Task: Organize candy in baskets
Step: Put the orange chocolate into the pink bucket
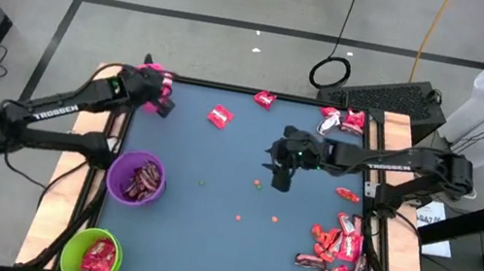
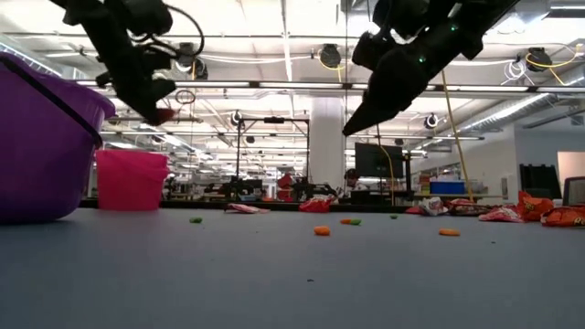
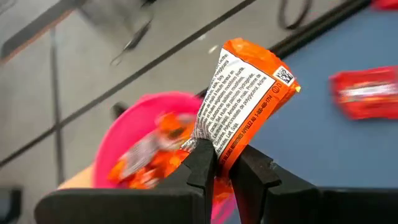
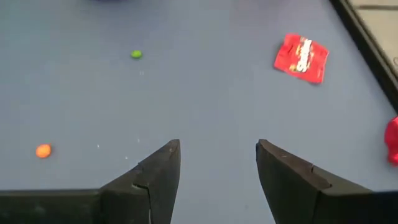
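My left gripper (image 1: 165, 105) is at the table's far left corner, just beside the pink basket (image 1: 156, 73), shut on an orange candy wrapper (image 3: 245, 93). In the left wrist view the pink basket (image 3: 121, 134) holds orange pieces. The purple basket (image 1: 135, 178) stands at the left edge with dark brown pieces inside. The lime green basket (image 1: 94, 257) sits in the near left corner with red pieces. My right gripper (image 1: 280, 176) hovers open over the table's middle and holds nothing. A pile of red candy (image 1: 337, 255) lies at the near right. My left gripper pinches the orange wrapper between its two fingers by one crimped end (image 3: 214, 148). The rest of the wrapper stands out past the fingertips, its printed white back showing. It is lifted clear of the table, over the pink basket's side.
Single red pieces lie near the far edge (image 1: 220, 116) (image 1: 265, 99), with more at the far right corner (image 1: 343, 121). One red piece (image 4: 301, 57) lies ahead of my right gripper (image 4: 217, 149). Tiny orange (image 4: 42, 150) and green (image 4: 136, 54) specks dot the blue table's middle.
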You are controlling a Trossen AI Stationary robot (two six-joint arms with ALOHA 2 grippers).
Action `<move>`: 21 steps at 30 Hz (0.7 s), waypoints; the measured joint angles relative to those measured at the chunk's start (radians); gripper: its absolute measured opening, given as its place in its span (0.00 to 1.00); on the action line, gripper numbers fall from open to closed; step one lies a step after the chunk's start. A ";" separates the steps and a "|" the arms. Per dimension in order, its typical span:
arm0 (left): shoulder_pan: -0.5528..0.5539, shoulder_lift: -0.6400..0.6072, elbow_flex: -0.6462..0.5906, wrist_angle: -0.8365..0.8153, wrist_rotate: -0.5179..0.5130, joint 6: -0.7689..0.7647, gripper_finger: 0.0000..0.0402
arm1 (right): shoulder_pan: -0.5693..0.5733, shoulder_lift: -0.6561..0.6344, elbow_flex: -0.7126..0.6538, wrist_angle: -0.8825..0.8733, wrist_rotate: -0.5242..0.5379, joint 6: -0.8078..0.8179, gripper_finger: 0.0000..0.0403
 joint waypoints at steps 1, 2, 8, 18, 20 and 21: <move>0.030 0.002 0.000 -0.010 0.000 0.000 0.12 | 0.000 0.007 0.000 0.000 0.000 0.000 0.49; 0.058 0.004 0.000 -0.017 0.001 0.000 0.12 | 0.000 0.011 0.000 -0.003 0.000 0.000 0.49; 0.169 0.032 0.000 -0.027 0.008 0.035 0.12 | 0.000 0.032 0.000 -0.006 0.000 0.001 0.49; 0.232 0.136 0.000 -0.018 0.021 0.063 0.26 | 0.000 0.033 0.000 -0.007 0.000 0.006 0.49; 0.233 0.149 0.014 -0.035 0.038 0.076 0.32 | 0.001 0.033 0.000 -0.007 0.000 0.019 0.49; 0.233 0.151 0.024 -0.039 0.049 0.082 0.35 | 0.001 0.033 0.000 -0.008 0.000 0.024 0.49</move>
